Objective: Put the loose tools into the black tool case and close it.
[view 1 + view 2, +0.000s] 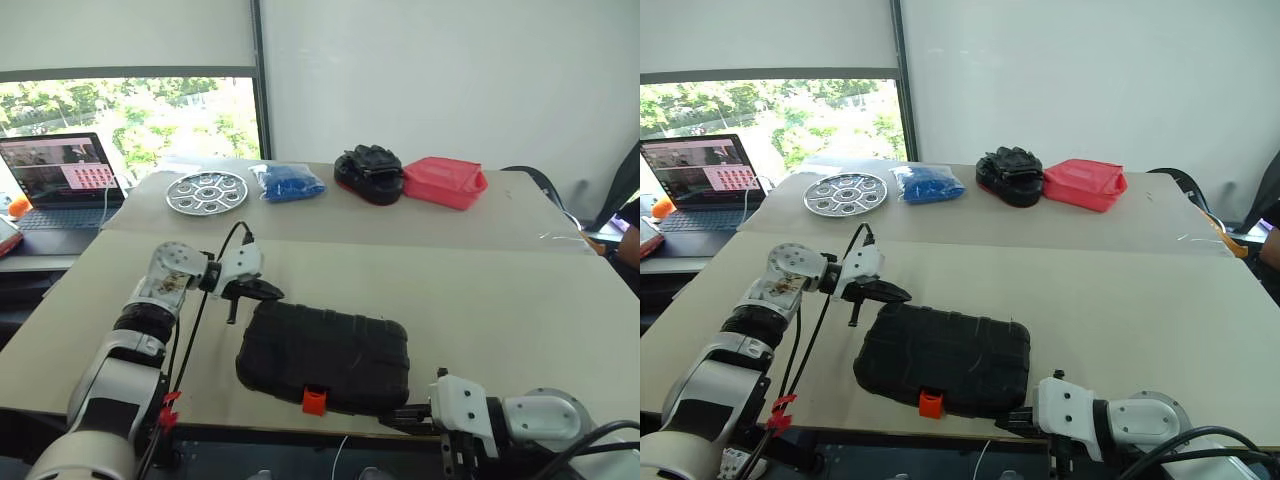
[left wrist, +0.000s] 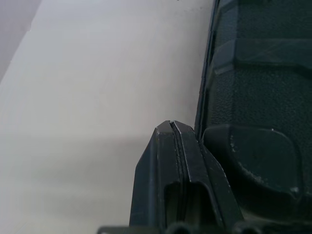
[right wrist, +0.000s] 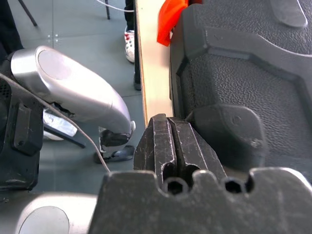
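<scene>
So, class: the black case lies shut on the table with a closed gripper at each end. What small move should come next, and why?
Probably turn the case a little counter-clockwise. The black tool case already lies shut, no loose tools show, and the left gripper and right gripper, both shut, sit at its opposite corners.

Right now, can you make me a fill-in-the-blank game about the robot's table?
1. The black tool case has its lid ____.
2. The latch on its front edge is coloured ____.
3. The left gripper and the right gripper both have their fingers ____.
4. The red container stands beside a pile of black ____.

Missing words: closed; orange; shut; gloves
</scene>
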`<state>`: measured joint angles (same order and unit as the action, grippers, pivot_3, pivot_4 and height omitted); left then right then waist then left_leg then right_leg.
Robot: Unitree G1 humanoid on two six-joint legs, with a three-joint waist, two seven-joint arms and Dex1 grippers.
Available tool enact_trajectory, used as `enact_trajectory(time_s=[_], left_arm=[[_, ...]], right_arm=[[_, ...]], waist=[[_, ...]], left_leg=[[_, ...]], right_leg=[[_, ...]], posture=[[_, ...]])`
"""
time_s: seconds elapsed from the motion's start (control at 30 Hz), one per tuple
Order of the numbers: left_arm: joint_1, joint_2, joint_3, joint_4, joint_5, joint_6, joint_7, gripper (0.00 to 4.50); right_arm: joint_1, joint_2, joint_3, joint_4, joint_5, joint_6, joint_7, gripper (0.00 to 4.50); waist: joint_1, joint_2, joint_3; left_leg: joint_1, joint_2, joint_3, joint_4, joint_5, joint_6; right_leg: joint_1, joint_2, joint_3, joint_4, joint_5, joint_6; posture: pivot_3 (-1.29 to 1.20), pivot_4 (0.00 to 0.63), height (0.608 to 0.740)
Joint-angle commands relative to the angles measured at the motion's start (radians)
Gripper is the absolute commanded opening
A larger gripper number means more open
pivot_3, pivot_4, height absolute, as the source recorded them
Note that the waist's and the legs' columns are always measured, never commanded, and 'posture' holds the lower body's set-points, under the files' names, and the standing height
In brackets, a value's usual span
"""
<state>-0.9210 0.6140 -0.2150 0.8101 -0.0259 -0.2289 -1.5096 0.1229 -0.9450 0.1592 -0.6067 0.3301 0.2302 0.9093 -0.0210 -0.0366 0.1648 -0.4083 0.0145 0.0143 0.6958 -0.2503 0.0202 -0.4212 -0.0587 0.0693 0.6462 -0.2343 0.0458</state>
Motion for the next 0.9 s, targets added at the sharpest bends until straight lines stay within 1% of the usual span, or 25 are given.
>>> enact_trajectory(time_s=[0.03,0.17,0.3,0.43,0.5,0.57,0.63,0.73,0.8,0.9], left_arm=[[0.091,0.063,-0.059,-0.147,-0.054,0.080,-0.102,0.04],[0.181,0.115,-0.060,-0.317,-0.135,0.216,-0.105,0.04],[0.241,0.133,-0.034,-0.421,-0.150,0.293,-0.100,0.04],[0.236,0.150,-0.002,-0.416,-0.131,0.336,-0.043,0.04],[0.196,0.151,0.017,-0.372,-0.130,0.373,-0.012,0.04],[0.136,0.144,0.058,-0.332,-0.171,0.431,-0.005,0.04],[0.078,0.125,0.091,-0.331,-0.214,0.509,0.009,0.04],[-0.008,0.068,0.110,-0.401,-0.293,0.648,0.002,0.04],[-0.035,0.003,0.078,-0.465,-0.314,0.694,0.005,0.04],[-0.039,-0.062,0.042,-0.525,-0.320,0.720,0.012,0.04]], right_arm=[[-0.052,0.013,-0.095,0.045,0.019,0.031,-0.021,0.00],[-0.085,0.026,-0.143,0.103,0.014,0.035,-0.023,0.00],[-0.117,0.057,-0.159,0.146,-0.016,0.044,-0.054,0.00],[-0.082,0.045,-0.176,0.112,0.012,0.065,-0.018,0.00],[-0.045,0.027,-0.191,0.080,0.034,0.072,0.015,0.00],[0.004,0.008,-0.211,0.040,0.058,0.073,0.051,0.00],[0.032,0.002,-0.223,0.016,0.073,0.081,0.064,0.00],[0.058,0.004,-0.217,-0.019,0.091,0.098,0.073,0.00],[0.060,0.013,-0.190,-0.028,0.077,0.096,0.072,0.00],[0.042,0.028,-0.162,-0.028,0.067,0.103,0.066,0.00]], waist=[[-0.004,0.000,0.000],[-0.001,0.000,0.000],[0.007,0.000,0.000],[0.010,0.000,0.000],[0.011,0.000,0.000],[0.012,0.000,0.000],[0.012,-0.001,0.001],[0.013,-0.001,0.001],[0.015,-0.001,0.001],[0.013,-0.001,0.001]], left_leg=[[0.000,0.000,0.000,0.000,0.000,0.000],[0.002,0.001,-0.003,0.000,0.000,0.000],[0.001,0.001,-0.003,0.000,0.000,0.000],[0.000,0.000,-0.002,0.000,0.000,0.000],[0.000,0.000,-0.002,0.000,0.000,0.000],[0.000,0.000,-0.002,0.000,0.000,0.000],[-0.001,0.000,-0.002,0.001,0.000,0.000],[-0.001,0.000,-0.002,0.002,0.000,0.000],[-0.001,0.000,-0.002,0.002,0.000,0.000],[-0.001,-0.001,-0.002,0.002,0.000,0.000]], right_leg=[[0.000,0.000,0.000,0.000,0.000,0.000],[0.001,0.000,0.001,0.001,0.000,0.000],[0.000,0.000,0.000,0.001,0.000,0.000],[0.000,0.000,0.000,0.001,0.000,0.000],[0.000,0.000,-0.001,0.001,0.000,0.000],[0.000,0.000,-0.001,0.001,0.000,0.000],[-0.001,0.000,-0.001,0.001,0.000,0.000],[0.001,0.000,-0.002,0.001,0.000,0.000],[0.001,-0.001,-0.002,0.001,0.000,0.000],[0.001,-0.001,-0.002,0.001,0.000,0.000]], posture=[[0.00,0.150,0.740],[0.00,0.150,0.740],[0.00,0.150,0.740],[0.00,0.150,0.740],[0.00,0.150,0.740],[0.00,0.150,0.740],[0.00,0.150,0.740],[0.00,0.150,0.740],[0.00,0.150,0.740],[0.00,0.150,0.740]])
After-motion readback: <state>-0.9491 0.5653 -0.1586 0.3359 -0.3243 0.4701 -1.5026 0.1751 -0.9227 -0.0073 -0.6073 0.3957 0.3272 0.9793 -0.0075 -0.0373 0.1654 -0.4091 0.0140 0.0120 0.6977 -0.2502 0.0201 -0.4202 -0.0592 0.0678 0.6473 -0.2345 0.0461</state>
